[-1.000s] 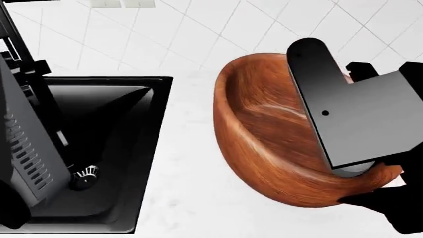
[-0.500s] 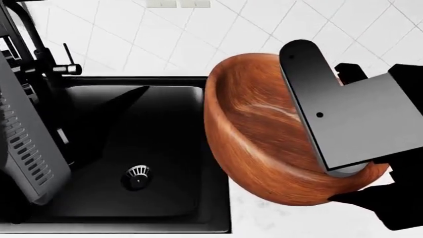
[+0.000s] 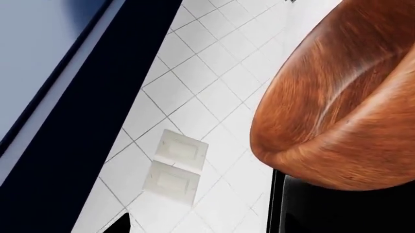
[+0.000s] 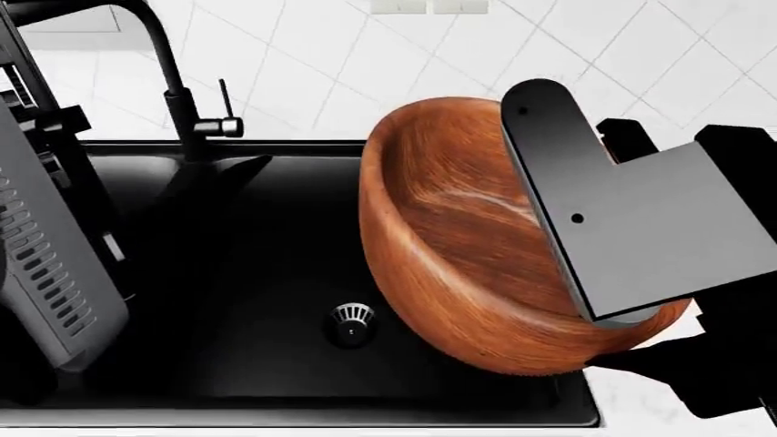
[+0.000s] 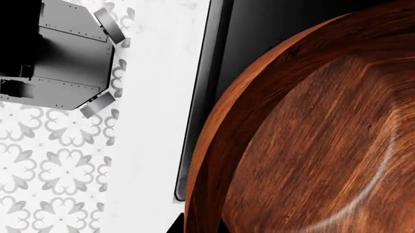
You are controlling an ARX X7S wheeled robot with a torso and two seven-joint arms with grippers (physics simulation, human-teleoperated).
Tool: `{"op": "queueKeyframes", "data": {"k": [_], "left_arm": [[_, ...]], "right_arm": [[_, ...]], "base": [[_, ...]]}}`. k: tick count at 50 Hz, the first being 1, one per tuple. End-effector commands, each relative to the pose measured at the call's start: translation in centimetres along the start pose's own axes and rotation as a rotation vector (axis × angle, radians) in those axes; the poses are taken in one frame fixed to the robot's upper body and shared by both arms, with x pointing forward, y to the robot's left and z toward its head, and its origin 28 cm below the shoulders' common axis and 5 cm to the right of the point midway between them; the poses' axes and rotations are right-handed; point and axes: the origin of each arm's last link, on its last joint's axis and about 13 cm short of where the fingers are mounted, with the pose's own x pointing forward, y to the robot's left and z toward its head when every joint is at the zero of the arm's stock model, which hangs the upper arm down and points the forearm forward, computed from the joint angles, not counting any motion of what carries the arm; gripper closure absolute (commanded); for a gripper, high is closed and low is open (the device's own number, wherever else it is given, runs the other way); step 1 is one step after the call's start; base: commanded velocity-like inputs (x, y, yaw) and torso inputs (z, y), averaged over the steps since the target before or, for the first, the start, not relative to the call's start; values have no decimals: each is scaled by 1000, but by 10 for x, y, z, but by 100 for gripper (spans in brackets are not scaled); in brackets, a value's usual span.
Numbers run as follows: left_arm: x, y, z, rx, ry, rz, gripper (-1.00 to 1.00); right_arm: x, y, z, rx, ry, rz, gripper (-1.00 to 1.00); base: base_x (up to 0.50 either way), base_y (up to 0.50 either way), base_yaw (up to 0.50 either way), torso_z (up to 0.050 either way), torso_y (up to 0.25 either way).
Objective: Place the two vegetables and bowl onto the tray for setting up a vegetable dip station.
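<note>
Above the sink (image 4: pixel 243 273), tilted and held in the air: the bowl (image 4: pixel 461 246), clamped at its rim by the right gripper (image 4: pixel 607 319). Has drifted with the view within the last second: earlier over white counter beside the sink, now over the basin, with drain (image 4: pixel 351 323) and faucet (image 4: pixel 182 82) in sight. Probably being carried toward the tray, which is not visible; neither are the vegetables. Left gripper: open and empty.
</note>
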Motion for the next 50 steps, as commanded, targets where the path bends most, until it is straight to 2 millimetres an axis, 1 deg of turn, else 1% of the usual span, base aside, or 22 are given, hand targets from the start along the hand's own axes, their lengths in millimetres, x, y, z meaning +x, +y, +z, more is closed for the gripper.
{"op": "queueKeyframes", "data": {"k": [1, 14, 19, 22, 32, 50], "left_arm": [[0, 0, -1, 0, -2, 3, -100], [-3, 2, 1, 5, 6, 14, -100], [-3, 1, 0, 5, 4, 17, -100], [-4, 1, 1, 5, 3, 19, -100], [-4, 1, 0, 4, 5, 23, -100], [-3, 2, 0, 4, 3, 26, -100]], "right_arm": [[-1, -1, 1, -29, -12, -24, 100], [-3, -4, 3, -58, -26, -47, 100], [-4, -4, 5, -61, -54, -62, 100], [-4, -2, 7, -97, -90, -69, 100], [-1, -4, 6, -95, -90, -76, 100], [2, -9, 6, -98, -108, -87, 100]], "base": [[-8, 500, 0, 0, 10], [-10, 500, 0, 0, 0], [-9, 500, 0, 0, 0], [-64, 500, 0, 0, 0], [-69, 500, 0, 0, 0], [34, 500, 0, 1, 1]]}}
